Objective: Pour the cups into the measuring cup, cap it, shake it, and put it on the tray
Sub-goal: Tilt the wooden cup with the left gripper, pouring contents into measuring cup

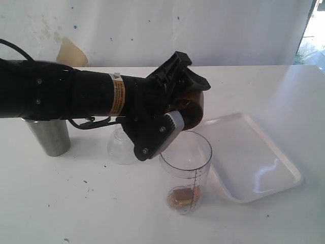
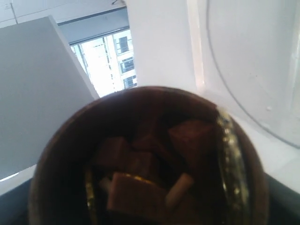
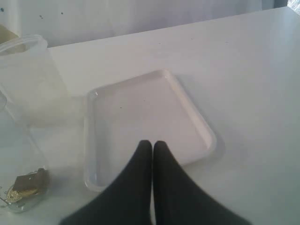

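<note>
left claw: pinching the wooden cup, which is tipped on its side right over the mouth of the measuring cup
wooden cup insides: brown chunks piled up
measuring cup: upright on the tabletop, just beside the tray, few bits at the bottom
steel tumbler: upright, well off to the left
right claw: pressed together, held up clear of the tray

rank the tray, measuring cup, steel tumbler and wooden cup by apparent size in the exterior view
1. tray
2. measuring cup
3. steel tumbler and wooden cup: unranked, the arm hides part of each
</note>
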`<state>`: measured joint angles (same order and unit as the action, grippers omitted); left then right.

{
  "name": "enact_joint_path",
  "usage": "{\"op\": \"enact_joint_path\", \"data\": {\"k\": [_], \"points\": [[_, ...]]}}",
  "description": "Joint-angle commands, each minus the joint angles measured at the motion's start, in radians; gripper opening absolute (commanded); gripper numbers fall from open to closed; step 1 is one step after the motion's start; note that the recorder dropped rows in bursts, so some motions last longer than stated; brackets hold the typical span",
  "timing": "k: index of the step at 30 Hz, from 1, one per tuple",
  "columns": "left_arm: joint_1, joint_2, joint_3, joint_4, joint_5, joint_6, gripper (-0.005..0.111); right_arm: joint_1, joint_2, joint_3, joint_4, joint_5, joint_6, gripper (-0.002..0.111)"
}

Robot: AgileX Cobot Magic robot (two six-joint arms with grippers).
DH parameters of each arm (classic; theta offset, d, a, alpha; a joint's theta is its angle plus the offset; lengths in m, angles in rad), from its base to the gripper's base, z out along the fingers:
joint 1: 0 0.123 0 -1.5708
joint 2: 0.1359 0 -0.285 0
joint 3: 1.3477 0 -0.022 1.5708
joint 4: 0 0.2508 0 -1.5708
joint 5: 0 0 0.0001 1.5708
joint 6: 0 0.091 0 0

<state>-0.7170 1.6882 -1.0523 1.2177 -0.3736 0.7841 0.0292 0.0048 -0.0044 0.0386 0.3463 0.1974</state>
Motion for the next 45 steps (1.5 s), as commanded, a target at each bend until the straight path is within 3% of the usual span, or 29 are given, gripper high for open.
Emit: {"op": "enact_joint_path", "data": {"k": [1, 10, 17, 26, 31, 38, 45], "points": [[-0.005, -0.003, -0.009, -0.157, -0.073, -0.005, 0.0, -0.008, -0.005, 0.004, -0.006, -0.002, 0.0, 0.0], [-0.005, -0.003, -0.009, -0.192, -0.076, -0.051, 0.0, -0.008, -0.005, 0.004, -0.006, -0.002, 0.0, 0.0], [-0.015, -0.003, -0.009, -0.108, -0.106, -0.033, 0.0, -0.008, -0.005, 0.004, -0.006, -0.002, 0.0, 0.0], [-0.044, -0.003, -0.009, -0.108, -0.068, 0.202, 0.0, -0.008, -0.005, 0.004, -0.006, -0.002, 0.0, 0.0], [-0.044, -0.003, -0.009, -0.108, 0.028, 0.253, 0.0, -0.008, -0.005, 0.004, -0.006, -0.002, 0.0, 0.0], [-0.044, -0.003, -0.009, -0.108, -0.023, 0.272, 0.0, -0.008, -0.005, 0.004, -0.006, -0.002, 0.0, 0.0], [-0.044, -0.003, -0.009, -0.108, -0.019, 0.495, 0.0, -0.008, -0.005, 0.004, -0.006, -0.002, 0.0, 0.0]]}}
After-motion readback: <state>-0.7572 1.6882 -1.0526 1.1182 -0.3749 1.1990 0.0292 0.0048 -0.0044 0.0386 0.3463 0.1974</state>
